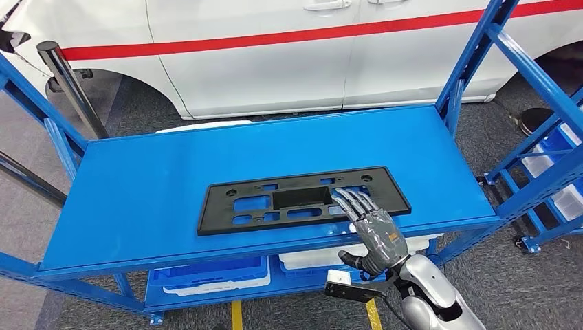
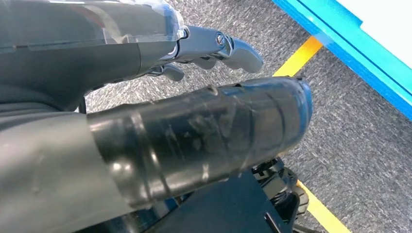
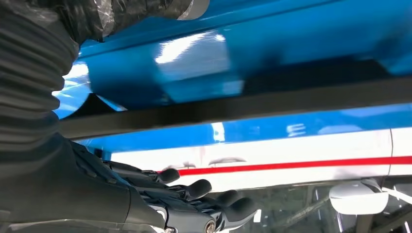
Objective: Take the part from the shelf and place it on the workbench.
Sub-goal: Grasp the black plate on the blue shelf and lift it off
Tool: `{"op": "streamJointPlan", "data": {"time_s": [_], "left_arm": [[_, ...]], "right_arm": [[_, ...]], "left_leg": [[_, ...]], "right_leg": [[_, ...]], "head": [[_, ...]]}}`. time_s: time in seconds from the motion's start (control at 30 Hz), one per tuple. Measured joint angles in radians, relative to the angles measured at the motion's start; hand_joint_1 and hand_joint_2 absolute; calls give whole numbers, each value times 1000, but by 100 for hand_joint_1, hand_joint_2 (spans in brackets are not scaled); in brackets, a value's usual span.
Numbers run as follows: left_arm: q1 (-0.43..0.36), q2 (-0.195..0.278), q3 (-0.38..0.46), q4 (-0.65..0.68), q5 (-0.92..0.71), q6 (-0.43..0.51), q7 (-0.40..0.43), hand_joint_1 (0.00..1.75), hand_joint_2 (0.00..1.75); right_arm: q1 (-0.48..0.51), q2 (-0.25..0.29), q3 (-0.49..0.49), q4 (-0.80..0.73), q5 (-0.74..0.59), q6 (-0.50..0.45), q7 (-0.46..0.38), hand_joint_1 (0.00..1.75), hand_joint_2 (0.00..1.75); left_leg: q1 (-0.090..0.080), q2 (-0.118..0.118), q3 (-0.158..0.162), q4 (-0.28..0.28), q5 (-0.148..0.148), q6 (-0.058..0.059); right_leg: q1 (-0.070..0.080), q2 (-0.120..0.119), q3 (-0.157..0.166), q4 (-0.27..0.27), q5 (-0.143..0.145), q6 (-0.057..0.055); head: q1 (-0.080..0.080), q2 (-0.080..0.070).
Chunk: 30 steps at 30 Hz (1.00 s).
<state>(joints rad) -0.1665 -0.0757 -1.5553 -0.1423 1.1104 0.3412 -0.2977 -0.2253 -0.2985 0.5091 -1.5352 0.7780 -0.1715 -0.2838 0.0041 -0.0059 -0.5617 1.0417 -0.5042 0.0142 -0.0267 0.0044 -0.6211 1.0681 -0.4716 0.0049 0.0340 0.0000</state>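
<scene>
A flat black plastic part (image 1: pixel 289 199) with several cut-outs lies on the blue top shelf (image 1: pixel 137 192), near its front edge. My right hand (image 1: pixel 375 230) reaches over that edge. Its fingers (image 1: pixel 352 201) hover stretched out above the right portion of the part, and the thumb hangs below the shelf's front edge, gripping nothing. In the right wrist view the part's edge (image 3: pixel 243 109) runs as a dark strip across the blue shelf, with my fingers (image 3: pixel 194 194) spread beside it. My left hand (image 2: pixel 204 131) hangs over the grey floor and holds nothing.
A white car (image 1: pixel 275 55) with a red stripe stands right behind the shelf. Blue bins (image 1: pixel 213 275) and a white bin (image 1: pixel 309 260) sit on the lower level. Another blue rack (image 1: pixel 550 137) stands at the right, a metal pole (image 1: pixel 69 82) at the left.
</scene>
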Motion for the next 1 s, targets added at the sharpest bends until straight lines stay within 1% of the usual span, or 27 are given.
{"op": "streamJointPlan", "data": {"time_s": [0.03, 0.07, 0.13, 0.17, 0.2, 0.23, 0.27, 0.3, 0.33, 0.37, 0.4, 0.43, 0.5, 0.53, 0.57, 0.6, 0.63, 0.67, 0.7, 0.73, 0.77, 0.8, 0.83, 0.87, 0.9, 0.93, 1.0], "left_arm": [[-1, 0, 0, 0, -2, 3, 1, 0, 0], [-2, 0, 0, 0, -4, 6, 3, 0, 0], [-3, 0, 0, 0, -11, 12, 8, 0, 0], [-3, 0, 0, 0, -17, 16, 12, 0, 0], [-4, 0, 0, 0, -22, 21, 16, 0, 0], [-4, 0, 0, 0, -28, 26, 20, 0, 0], [-6, 0, 0, 0, -34, 30, 24, 0, 0], [-9, 0, 0, 0, -40, 32, 28, 0, 0], [-12, 0, 0, 0, -45, 34, 31, 0, 0], [-16, 0, 0, 0, -49, 35, 33, 0, 0], [-19, 0, 0, 0, -51, 36, 35, 0, 0], [-22, 0, 0, 0, -53, 36, 37, 0, 0], [-22, 0, 0, 0, -55, 37, 37, 0, 0], [-21, -1, 0, 0, -56, 38, 37, 0, 0], [-22, -1, 0, 0, -57, 39, 37, 0, 0], [-23, -2, 0, 0, -57, 40, 37, 0, 0], [-24, -2, 0, 0, -58, 41, 37, 0, 0], [-24, -2, 0, 0, -59, 41, 38, 0, 0], [-23, -3, 0, 0, -60, 41, 39, 0, 0], [-22, -3, 0, 0, -63, 41, 40, 0, 0], [-22, -3, 0, 0, -66, 41, 43, 0, 0], [-22, -4, 0, 0, -70, 41, 45, 0, 0], [-24, -4, 0, 0, -74, 41, 47, 0, 0], [-25, -5, 0, 0, -78, 41, 49, 0, 0], [-27, -5, 0, 0, -82, 41, 52, 0, 0], [-29, -5, 0, 0, -84, 41, 54, 0, 0], [-30, -5, 0, 0, -89, 42, 55, 0, 0]], "right_arm": [[-4, -1, 1, 0, -6, 9, -2, 0, 175], [-10, -2, 2, -1, -12, 21, -6, 0, 175], [-28, -2, 10, 0, -21, 48, -10, 0, 175], [-40, -2, 16, 3, -23, 62, -11, 0, 175], [-52, -1, 24, 6, -24, 75, -11, 0, 175], [-66, 0, 33, 11, -25, 87, -11, 0, 175], [-83, 2, 43, 16, -26, 100, -11, 0, 175], [-101, 6, 53, 23, -27, 113, -10, 0, 175], [-121, 10, 64, 31, -28, 125, -10, 0, 175], [-141, 14, 75, 40, -29, 135, -9, 0, 175], [-158, 18, 85, 49, -30, 141, -8, 0, 175], [-171, 21, 94, 56, -31, 145, -7, 0, 175], [-185, 24, 105, 67, -32, 147, -6, 0, 175], [-192, 25, 109, 70, -33, 147, -6, 0, 175], [-200, 25, 113, 74, -34, 147, -5, 0, 175], [-206, 25, 118, 78, -35, 147, -5, 0, 175], [-211, 25, 123, 83, -37, 148, -4, 0, 175], [-213, 25, 129, 89, -39, 150, -4, 0, 175], [-216, 25, 135, 94, -43, 156, -3, 0, 175], [-224, 25, 144, 100, -50, 166, -2, 0, 175], [-238, 26, 155, 106, -59, 181, -1, 0, 175], [-257, 28, 166, 113, -71, 198, 1, 0, 175], [-282, 30, 180, 123, -85, 218, 2, 0, 175], [-307, 34, 193, 133, -99, 237, 4, 0, 175], [-332, 39, 206, 145, -113, 257, 4, 0, 175], [-356, 44, 220, 157, -126, 275, 5, 0, 175], [-396, 52, 242, 178, -147, 303, 7, 0, 175]], "left_leg": [[1, 0, -9, 25, -16, -4], [3, 1, -28, 70, -40, -9], [5, 1, -94, 202, -95, -16], [5, 1, -126, 257, -109, -16], [5, 1, -146, 283, -105, -15], [5, 1, -147, 271, -82, -12], [4, 1, -131, 222, -43, -6], [1, 1, -104, 150, -1, 2], [-2, 1, -77, 86, 29, 10], [-6, 1, -56, 35, 47, 18], [-9, 1, -45, 9, 51, 23], [-11, 0, -42, 2, 48, 25], [-8, 0, -35, -16, 55, 28], [-5, 0, -29, -28, 60, 31], [-2, 1, -24, -39, 66, 34], [-1, 2, -21, -44, 68, 36], [-2, 2, -20, -46, 68, 38], [-2, 2, -20, -45, 68, 40], [-3, 2, -20, -43, 66, 40], [-2, 1, -20, -41, 65, 39], [-2, 1, -20, -36, 62, 37], [-1, 1, -20, -30, 57, 33], [-3, 1, -23, -22, 52, 28], [-5, 1, -27, -12, 46, 23], [-6, 2, -30, -6, 43, 18], [-8, 2, -34, -3, 42, 13], [-7, 1, -36, 0, 41, 5]], "right_leg": [[-1, -1, 3, -2, -1, -6], [-3, -1, 6, -4, -2, -11], [-1, -2, 9, -4, -4, -17], [1, -2, 10, -4, -5, -18], [3, -2, 11, -4, -6, -20], [5, -1, 14, -4, -8, -21], [7, 0, 18, -4, -9, -22], [8, 1, 21, -5, -11, -22], [10, 2, 23, -5, -12, -21], [11, 2, 24, -6, -12, -18], [10, 2, 23, -8, -11, -15], [10, 1, 22, -11, -10, -9], [10, -3, 26, -16, -9, 2], [11, -4, 23, -7, -17, 6], [12, -4, 10, 22, -37, 9], [11, -5, -13, 71, -64, 11], [11, -4, -45, 134, -94, 13], [11, -4, -76, 193, -116, 15], [10, -4, -96, 230, -122, 17], [9, -4, -100, 232, -108, 19], [7, -4, -85, 194, -76, 20], [4, -5, -56, 132, -39, 21], [3, -5, -28, 71, -14, 21], [2, -4, -8, 26, 2, 19], [3, -3, 2, 3, 5, 15], [6, -2, 2, 0, 0, 10], [6, -2, 0, -2, 4, -2]], "head": [[0, 0], [0, 0], [-1, 0], [-1, 0], [-1, 0], [-1, 0], [-1, 0], [-1, 0], [0, 0], [-1, 0], [-1, 0], [-1, 0], [-1, 0], [-1, 0], [0, 0], [0, 0], [0, 0], [0, 0], [0, 0], [0, 0], [0, 0], [0, 0], [0, 0], [0, 0], [0, 0], [-1, 0], [-1, 0]]}}
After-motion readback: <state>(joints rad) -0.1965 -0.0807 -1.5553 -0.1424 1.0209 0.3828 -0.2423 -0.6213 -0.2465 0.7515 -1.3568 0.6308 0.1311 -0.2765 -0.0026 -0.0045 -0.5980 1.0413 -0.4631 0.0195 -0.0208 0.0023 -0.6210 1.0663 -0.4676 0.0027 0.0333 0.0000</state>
